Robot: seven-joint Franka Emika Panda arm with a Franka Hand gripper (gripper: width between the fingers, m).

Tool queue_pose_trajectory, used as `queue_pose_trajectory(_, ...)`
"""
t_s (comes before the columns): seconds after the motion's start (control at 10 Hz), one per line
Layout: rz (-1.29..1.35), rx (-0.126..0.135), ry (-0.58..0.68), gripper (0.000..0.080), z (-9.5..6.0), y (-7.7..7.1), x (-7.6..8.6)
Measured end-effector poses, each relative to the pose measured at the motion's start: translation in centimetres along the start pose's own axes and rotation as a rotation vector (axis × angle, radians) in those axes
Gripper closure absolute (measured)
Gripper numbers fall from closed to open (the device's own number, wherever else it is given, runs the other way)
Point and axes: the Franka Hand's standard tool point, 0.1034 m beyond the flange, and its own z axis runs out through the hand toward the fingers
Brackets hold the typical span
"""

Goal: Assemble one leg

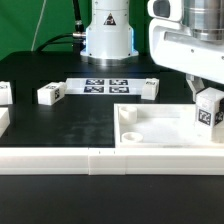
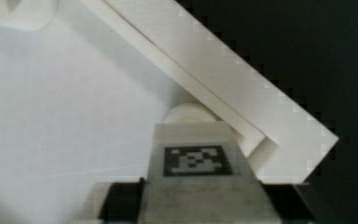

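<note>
My gripper [image 1: 207, 97] is shut on a leg [image 1: 209, 109], a small white block with a black-and-white tag facing the camera. It holds the leg upright over the corner of the large white tray-like top [image 1: 170, 132] at the exterior view's right. In the wrist view the leg [image 2: 199, 150] sits between the two dark fingers [image 2: 137, 200] of the gripper [image 2: 202, 196]. Its far end is close to the inside corner of the top's rim [image 2: 220, 75]. I cannot tell whether it touches the top.
Three more legs lie on the black table: one [image 1: 50, 93] and another [image 1: 5, 93] at the exterior view's left, one [image 1: 150, 87] behind the top. The marker board [image 1: 105, 85] lies at the back. A white rail [image 1: 90, 160] runs along the front.
</note>
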Motion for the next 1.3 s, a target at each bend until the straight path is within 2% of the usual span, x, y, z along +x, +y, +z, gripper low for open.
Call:
queue_pose_trajectory(0.3,0.324,0.007,0.009,0.0508,-0.02,-0.2,-0.07)
queue_pose_trajectory(0.7,0.603,0.015,-0.004,0.0508,0.04,-0.36,-0.24)
queue_pose_trajectory(0.8,0.567,0.015,-0.004,0.0418,0.06,-0.36,-0.26)
queue_pose_trajectory(0.9,0.535,0.015,-0.004,0.0269,0.08,-0.36,-0.26)
queue_pose_trajectory(1.0,0.534,0.015,-0.004,0.0269,0.1,-0.39,-0.33)
queue_pose_trajectory(1.1,0.483,0.013,-0.003,0.017,0.14,-0.42,-0.48)
queue_pose_trajectory(1.3,0.203,0.011,0.001,0.0154,0.17,-0.41,-0.52)
